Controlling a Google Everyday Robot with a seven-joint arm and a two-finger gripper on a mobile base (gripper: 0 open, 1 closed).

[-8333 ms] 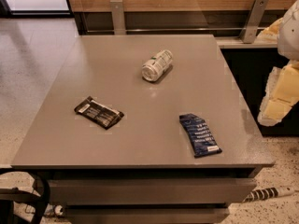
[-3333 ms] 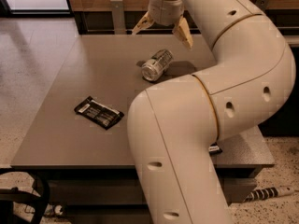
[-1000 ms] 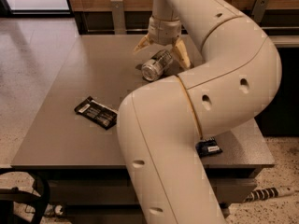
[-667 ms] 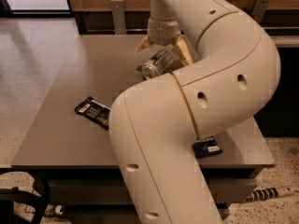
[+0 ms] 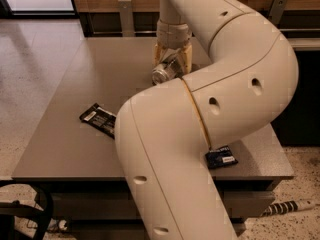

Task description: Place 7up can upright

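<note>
Gripper (image 5: 173, 67), fingers spread, straddles the tipped 7up can (image 5: 164, 73) on the table (image 5: 65, 144); arm (image 5: 210, 104) half-hides blue packet (image 5: 223, 158); black packet (image 5: 98, 119) lies left.

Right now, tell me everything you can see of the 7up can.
The 7up can is a small aluminium cylinder, silver-white with a hint of green. It lies on its side on the grey table, toward the far middle, not yet upright. Its round silver end faces front-left. The rest is hidden by the gripper, which is down over it, and by the arm. Whether the gripper touches it cannot be judged.
</note>
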